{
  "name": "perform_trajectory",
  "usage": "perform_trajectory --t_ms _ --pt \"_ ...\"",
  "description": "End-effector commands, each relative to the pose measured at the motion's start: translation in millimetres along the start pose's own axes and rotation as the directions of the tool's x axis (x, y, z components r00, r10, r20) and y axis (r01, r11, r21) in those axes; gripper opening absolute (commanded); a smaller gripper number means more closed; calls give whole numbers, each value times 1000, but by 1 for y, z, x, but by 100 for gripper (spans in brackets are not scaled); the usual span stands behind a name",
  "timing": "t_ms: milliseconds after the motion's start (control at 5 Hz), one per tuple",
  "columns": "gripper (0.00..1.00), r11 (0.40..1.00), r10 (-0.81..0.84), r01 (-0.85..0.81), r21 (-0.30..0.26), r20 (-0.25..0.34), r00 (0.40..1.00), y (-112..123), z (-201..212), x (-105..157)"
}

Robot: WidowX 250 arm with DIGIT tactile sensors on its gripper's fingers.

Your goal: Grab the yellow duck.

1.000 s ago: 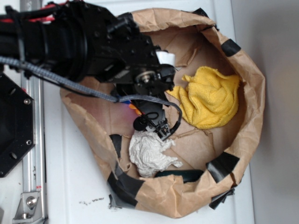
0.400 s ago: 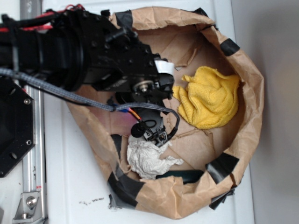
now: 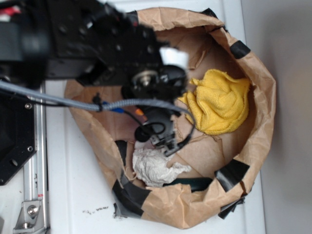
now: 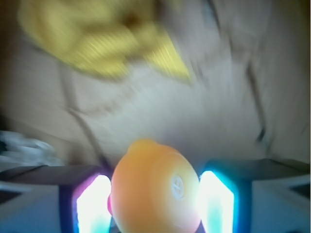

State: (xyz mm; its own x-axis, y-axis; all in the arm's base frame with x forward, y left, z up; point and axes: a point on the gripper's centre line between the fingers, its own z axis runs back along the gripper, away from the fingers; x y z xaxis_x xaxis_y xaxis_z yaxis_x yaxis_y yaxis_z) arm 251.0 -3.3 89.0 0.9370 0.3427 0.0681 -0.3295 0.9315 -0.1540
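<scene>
In the wrist view the yellow duck (image 4: 155, 187) fills the gap between my two fingers, its rounded underside with a small round plug facing the camera. My gripper (image 4: 154, 206) is shut on it, and both lit pads (image 4: 92, 204) touch its sides. The brown paper floor lies blurred well below. In the exterior view my gripper (image 3: 163, 140) hangs over the left middle of the brown paper bag (image 3: 261, 122), and the black arm hides the duck there.
A yellow terry cloth (image 3: 219, 102) lies at the bag's right side. A crumpled white paper wad (image 3: 153, 166) sits near the front wall, just below the gripper. Black tape patches (image 3: 233, 173) mark the bag's rim. A metal rail (image 3: 34, 195) runs along the left.
The arm has risen toward the exterior camera, looking larger and blurred. The gripper stays over the bag's left middle, now apart from the paper wad.
</scene>
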Motion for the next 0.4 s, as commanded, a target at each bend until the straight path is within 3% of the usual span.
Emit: perform_trajectory --t_ms 0,200 --pt "0 990 -115 113 84 24 993 0 116 13" --pt "0 976 -185 184 116 2 983 -8 160 14"
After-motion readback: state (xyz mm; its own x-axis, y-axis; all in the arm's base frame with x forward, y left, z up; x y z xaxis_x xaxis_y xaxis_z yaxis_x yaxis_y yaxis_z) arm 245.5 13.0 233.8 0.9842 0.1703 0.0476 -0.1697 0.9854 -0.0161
